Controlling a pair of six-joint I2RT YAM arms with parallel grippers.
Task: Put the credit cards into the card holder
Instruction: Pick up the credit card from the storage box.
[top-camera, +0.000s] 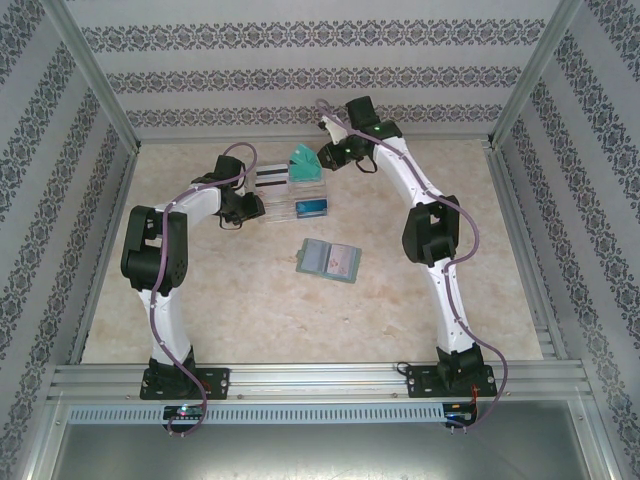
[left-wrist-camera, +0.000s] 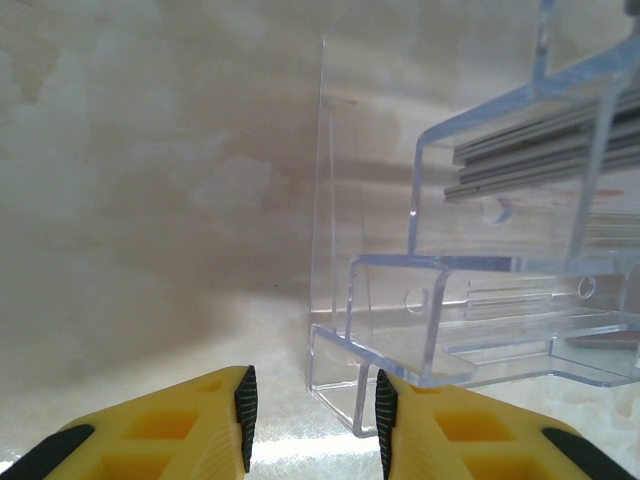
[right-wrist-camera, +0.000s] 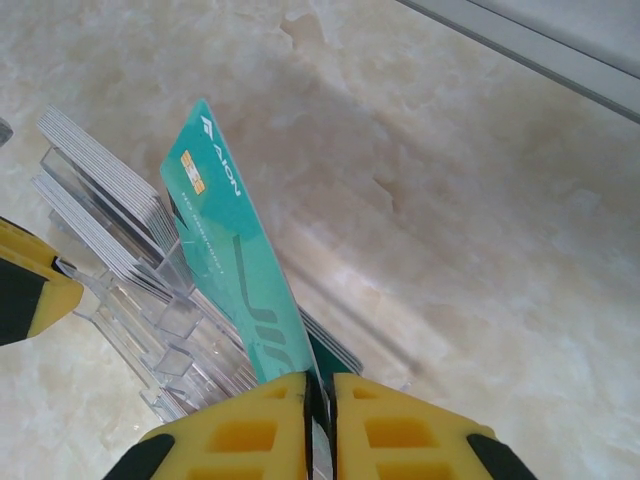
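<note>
My right gripper (right-wrist-camera: 320, 385) is slightly open around the lower edge of a teal credit card (right-wrist-camera: 225, 230), which stands tilted in the back tier of a clear plastic stand (right-wrist-camera: 160, 340). In the top view this gripper (top-camera: 322, 158) is at the stand's far right corner, on the teal card (top-camera: 303, 163). A white card with black stripes (top-camera: 268, 180) and a blue card (top-camera: 310, 207) sit in other tiers. My left gripper (left-wrist-camera: 312, 420) is open, with the stand's (left-wrist-camera: 480, 300) near corner between its fingers. The sage-green card holder (top-camera: 328, 260) lies open mid-table, with neither gripper near it.
A stack of pale cards (right-wrist-camera: 110, 190) fills the stand's upper tier beside the teal one. The left gripper's yellow finger (right-wrist-camera: 30, 290) shows at the stand's left end. Patterned walls and metal rails (top-camera: 310, 380) enclose the beige table (top-camera: 250, 320).
</note>
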